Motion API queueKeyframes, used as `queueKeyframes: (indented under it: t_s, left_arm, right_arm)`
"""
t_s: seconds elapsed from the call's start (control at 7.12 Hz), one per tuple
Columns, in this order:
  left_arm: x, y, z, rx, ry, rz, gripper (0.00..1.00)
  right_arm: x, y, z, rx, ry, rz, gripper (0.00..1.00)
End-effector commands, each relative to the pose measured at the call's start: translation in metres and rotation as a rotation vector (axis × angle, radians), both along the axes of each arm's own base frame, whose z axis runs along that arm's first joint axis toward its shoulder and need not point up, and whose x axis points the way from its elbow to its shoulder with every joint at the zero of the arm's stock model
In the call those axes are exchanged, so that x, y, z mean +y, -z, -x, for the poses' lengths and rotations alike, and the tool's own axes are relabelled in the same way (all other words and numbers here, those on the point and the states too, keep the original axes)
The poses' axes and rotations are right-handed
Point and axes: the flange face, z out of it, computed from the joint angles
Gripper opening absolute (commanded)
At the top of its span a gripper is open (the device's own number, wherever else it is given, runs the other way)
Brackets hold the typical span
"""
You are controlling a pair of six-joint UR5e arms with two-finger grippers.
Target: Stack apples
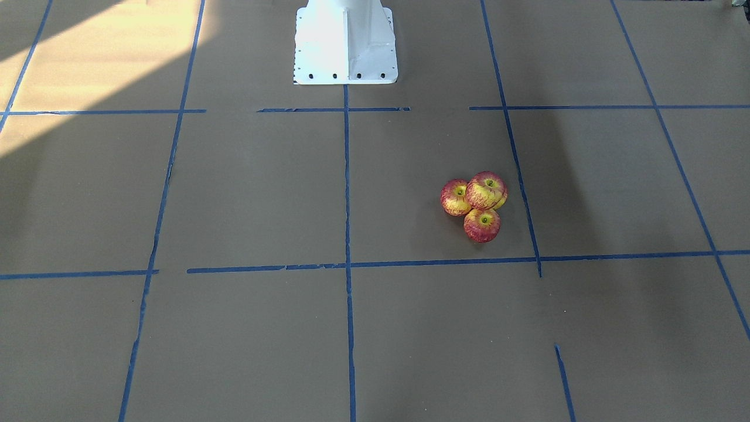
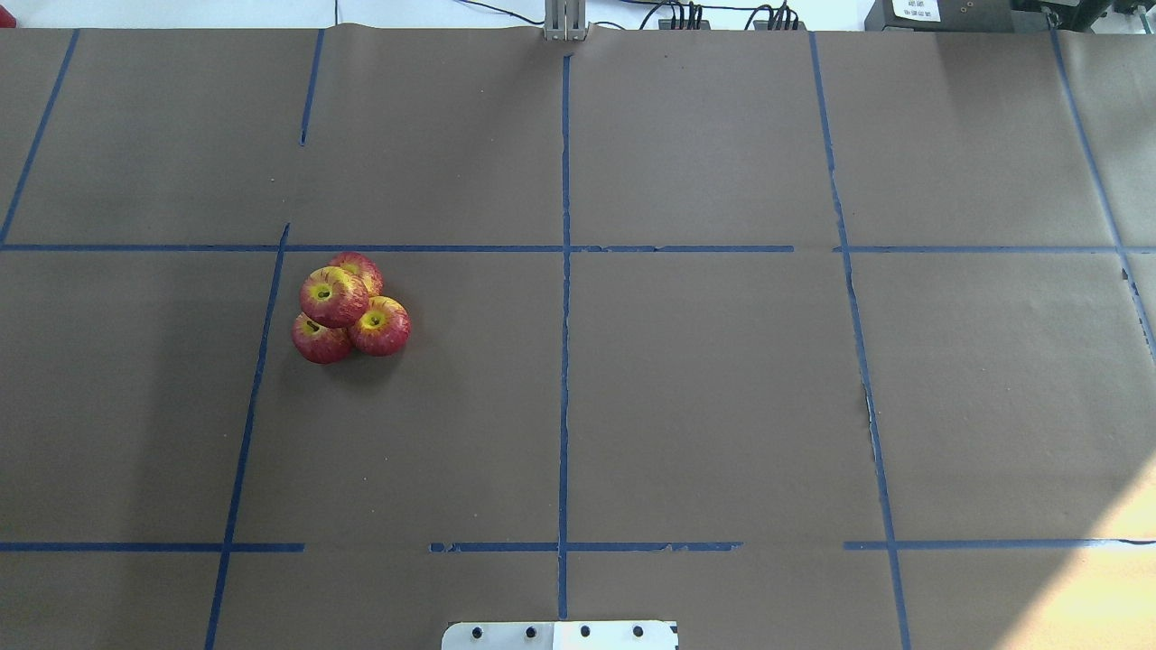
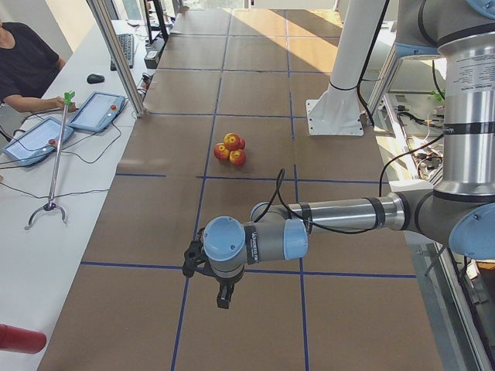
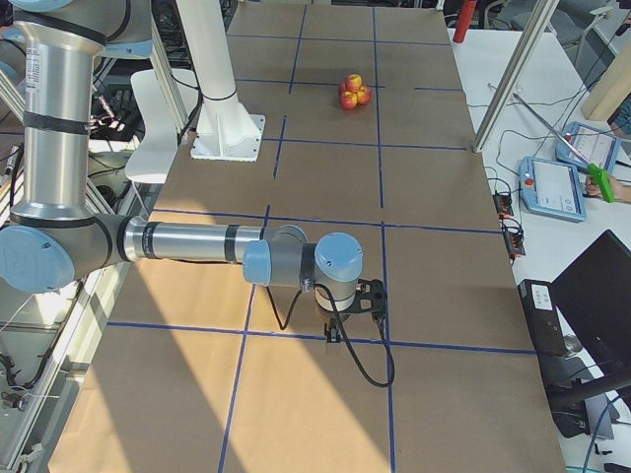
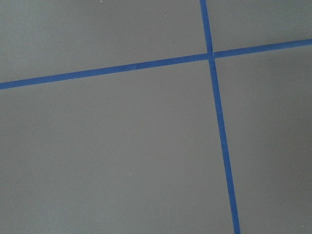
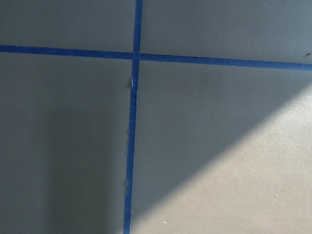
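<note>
The apples (image 2: 352, 311) are piled well in front of the white pedestal (image 1: 345, 44), one apparently set atop three; stacking is judged done. The left gripper (image 3: 224, 301) and right gripper (image 4: 333, 337) cannot be judged wide or narrow.

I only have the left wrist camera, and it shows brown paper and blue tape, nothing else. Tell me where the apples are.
Observer: The apples sit in one tight cluster on the robot's left half of the table, just beside a blue tape line.
Operator: Report whether they are stacked.
Observer: Yes, by the look of it. The top apple rests on three others that touch each other on the paper.
</note>
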Motion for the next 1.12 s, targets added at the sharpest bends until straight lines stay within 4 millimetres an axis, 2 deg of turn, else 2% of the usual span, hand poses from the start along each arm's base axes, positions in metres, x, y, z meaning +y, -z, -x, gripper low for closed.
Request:
queueKeyframes:
  t_s: [0.0,0.98]
  left_arm:
    - [0.0045,-0.0050,-0.0006,0.000,0.000,0.012,1.00]
    - [0.0060,-0.0075,0.0045,-0.072,-0.005,0.022,1.00]
  right_arm:
    - [0.0000,0.0000,0.0000,0.000,0.000,0.000,1.00]
    - [0.0000,0.0000,0.0000,0.000,0.000,0.000,1.00]
